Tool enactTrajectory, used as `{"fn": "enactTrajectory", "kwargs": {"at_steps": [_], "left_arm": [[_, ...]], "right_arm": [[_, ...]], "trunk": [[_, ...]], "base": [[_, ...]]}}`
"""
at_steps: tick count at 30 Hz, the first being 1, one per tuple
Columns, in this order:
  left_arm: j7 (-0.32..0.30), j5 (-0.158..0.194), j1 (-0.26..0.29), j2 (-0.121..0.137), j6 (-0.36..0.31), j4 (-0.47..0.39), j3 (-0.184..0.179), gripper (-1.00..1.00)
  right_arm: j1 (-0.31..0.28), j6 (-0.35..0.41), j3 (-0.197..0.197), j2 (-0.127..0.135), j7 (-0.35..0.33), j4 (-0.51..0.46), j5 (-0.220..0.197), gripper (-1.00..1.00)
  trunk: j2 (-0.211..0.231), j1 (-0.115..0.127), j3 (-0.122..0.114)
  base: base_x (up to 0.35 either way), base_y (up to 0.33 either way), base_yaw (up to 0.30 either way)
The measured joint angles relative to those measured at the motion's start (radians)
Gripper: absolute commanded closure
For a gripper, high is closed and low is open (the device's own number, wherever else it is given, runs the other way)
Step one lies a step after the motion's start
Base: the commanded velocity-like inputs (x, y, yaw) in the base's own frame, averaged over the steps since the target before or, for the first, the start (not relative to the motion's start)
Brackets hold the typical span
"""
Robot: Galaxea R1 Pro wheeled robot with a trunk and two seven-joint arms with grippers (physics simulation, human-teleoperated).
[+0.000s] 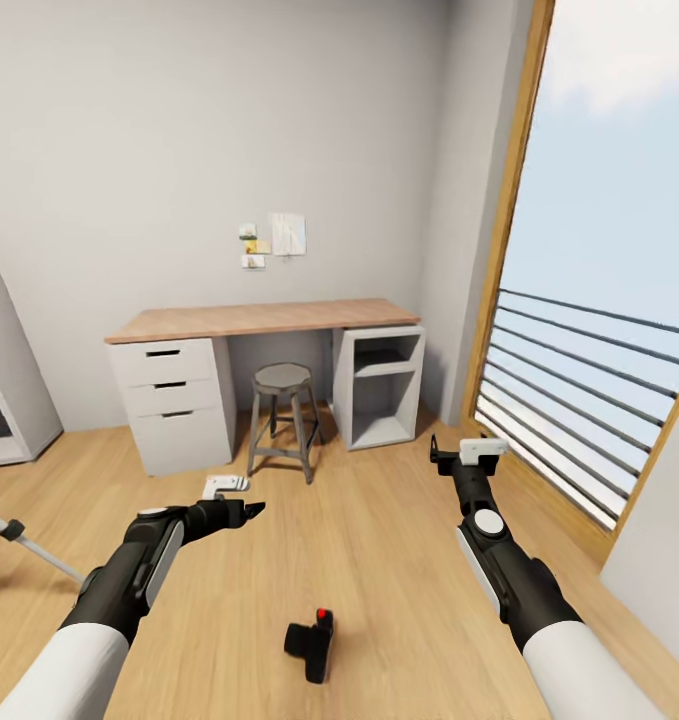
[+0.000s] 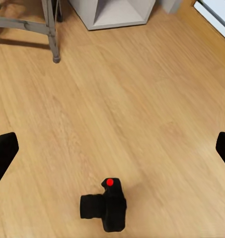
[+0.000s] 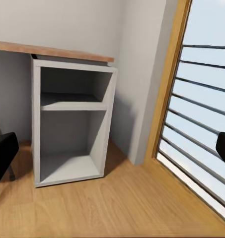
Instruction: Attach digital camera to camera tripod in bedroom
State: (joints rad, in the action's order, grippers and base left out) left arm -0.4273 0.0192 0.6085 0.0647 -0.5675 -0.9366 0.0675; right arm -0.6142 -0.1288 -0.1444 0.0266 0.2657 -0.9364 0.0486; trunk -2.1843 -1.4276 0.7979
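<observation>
**Camera on the floor, both grippers spread**

Bedroom floor [image 1: 379, 540] of light wood planks runs to pale grey walls, with a tall wood-framed window [image 1: 599, 300] and its railing on the right. A wood-topped desk [image 1: 264, 320] stands against the far wall, drawers on its left, an open shelf unit [image 3: 72, 124] on its right, and a grey stool [image 1: 282, 415] between them. A white shelf [image 1: 4, 390] shows at the left edge. One silver leg of the tripod [image 1: 29, 545] crosses the lower left corner of the head view.

The left gripper [image 1: 241, 512] hangs over the floor, tilted downward, fingers [image 2: 3, 153] spread wide and holding nothing. The right gripper [image 1: 467, 452] is raised toward the shelf unit and window, fingers [image 3: 3, 153] also wide apart and empty.

The camera [image 1: 312, 642] lies on bare floor between the two arms, close to the robot, red button up. From the left wrist, it [image 2: 105, 206] sits between the fingers' lines but well clear of both.
</observation>
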Motion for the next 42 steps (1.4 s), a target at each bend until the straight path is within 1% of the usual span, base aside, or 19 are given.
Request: {"fn": "enactTrajectory", "kwargs": {"at_steps": [5, 10, 42], "left_arm": [[0.0, 0.0, 0.0, 0.0, 0.0, -0.001, 0.0, -1.0], [0.0, 0.0, 0.0, 0.0, 0.0, -0.001, 0.0, -1.0], [0.001, 0.001, 0.0, 0.002, 0.0, -0.001, 0.006, -1.0]], "right_arm": [[0.0, 0.0, 0.0, 0.0, 0.0, 0.0, 0.0, -1.0], [0.0, 0.0, 0.0, 0.0, 0.0, 0.0, 0.0, -1.0], [0.0, 0.002, -0.004, 0.0, 0.0, 0.0, 0.0, -1.0]], "trunk": [[-0.035, -0.019, 0.016], [-0.07, -0.039, 0.031], [-0.294, -0.161, 0.132]], "base": [[-0.023, 0.0, -0.214], [-0.136, 0.0, -0.09], [-0.011, 0.0, -0.005]]}}
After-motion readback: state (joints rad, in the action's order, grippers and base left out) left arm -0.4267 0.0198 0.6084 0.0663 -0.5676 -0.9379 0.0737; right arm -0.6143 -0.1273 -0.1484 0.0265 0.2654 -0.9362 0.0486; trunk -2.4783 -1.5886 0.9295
